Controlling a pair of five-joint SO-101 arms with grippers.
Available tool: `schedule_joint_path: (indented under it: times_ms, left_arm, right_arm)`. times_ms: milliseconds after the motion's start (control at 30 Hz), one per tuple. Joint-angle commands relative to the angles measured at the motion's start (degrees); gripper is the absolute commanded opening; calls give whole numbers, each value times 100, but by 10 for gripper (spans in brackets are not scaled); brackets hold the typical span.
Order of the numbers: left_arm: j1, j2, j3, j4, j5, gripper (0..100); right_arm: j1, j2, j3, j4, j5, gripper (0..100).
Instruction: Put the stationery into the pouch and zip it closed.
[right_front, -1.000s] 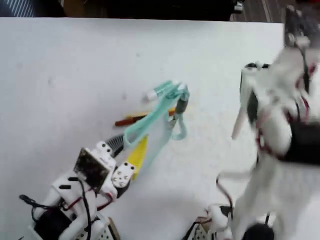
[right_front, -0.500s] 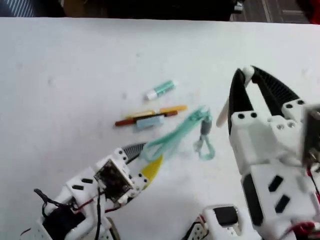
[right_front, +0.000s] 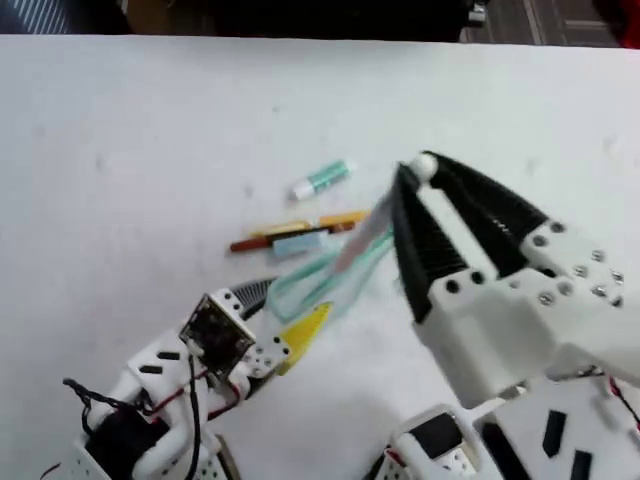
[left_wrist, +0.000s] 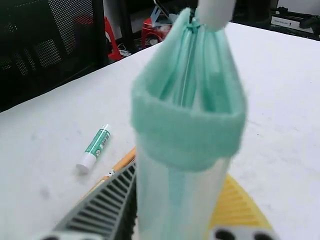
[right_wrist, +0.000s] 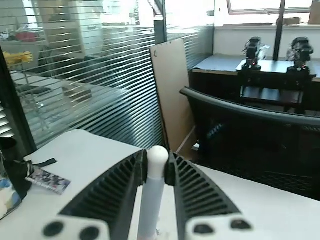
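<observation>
In the high view, a white matte surface (right_front: 150, 120) is seen from above. Near its middle a short glue stick (right_front: 322, 180), a green cylinder with a white cap, is laid flat. Just beside it lie an orange pencil (right_front: 345, 217) and a brown pencil (right_front: 245, 245), both slim and nearly parallel, with a small pale-blue eraser block (right_front: 300, 244) touching them. The mint-green translucent pouch (right_front: 322, 285), soft and flat, is clamped by the left hand (right_front: 295, 302) between a black ribbed finger and a smooth yellow one. The right hand (right_front: 418, 168), with two black ribbed fingers on a white plastic body, is closed on a white round-tipped stick (right_front: 425, 167) just above the pouch's far end.

In the left wrist view, the pouch (left_wrist: 185, 150) is shown gripped between the ribbed finger and the yellow finger, its fuzzy green rim folded over clear film. The white stick (left_wrist: 215, 10) is met at the pouch's far end; whether it is inside cannot be told. The glue stick (left_wrist: 95, 147) is seen lying beside on the surface (left_wrist: 280, 100).

In the right wrist view, the smooth white stick (right_wrist: 152, 190) is pinched between the ribbed fingers of the right hand (right_wrist: 156, 156).
</observation>
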Motion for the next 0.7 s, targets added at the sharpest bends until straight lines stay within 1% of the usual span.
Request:
schedule_joint_path:
  times_ms: [0, 200, 467, 533, 600, 667]
  left_arm:
    - [-48, 4, -105, 18, 44, 185]
    - [-84, 4, -105, 18, 44, 185]
    - [-84, 4, -105, -18, 62, 185]
    - [-84, 4, -105, -18, 70, 185]
    - [-84, 4, -105, -18, 70, 185]
    - [-84, 4, -105, -18, 70, 185]
  right_arm:
    - [-233, 92, 211, -312, -79, 16]
    - [-259, 92, 941, -664, -70, 16]
    - [-277, 40, 1266, -620, -70, 16]
    - [-435, 66, 1266, -514, -44, 16]
    - [-734, 92, 1275, -286, 246, 19]
    - [-936, 84, 1363, -127, 536, 57]
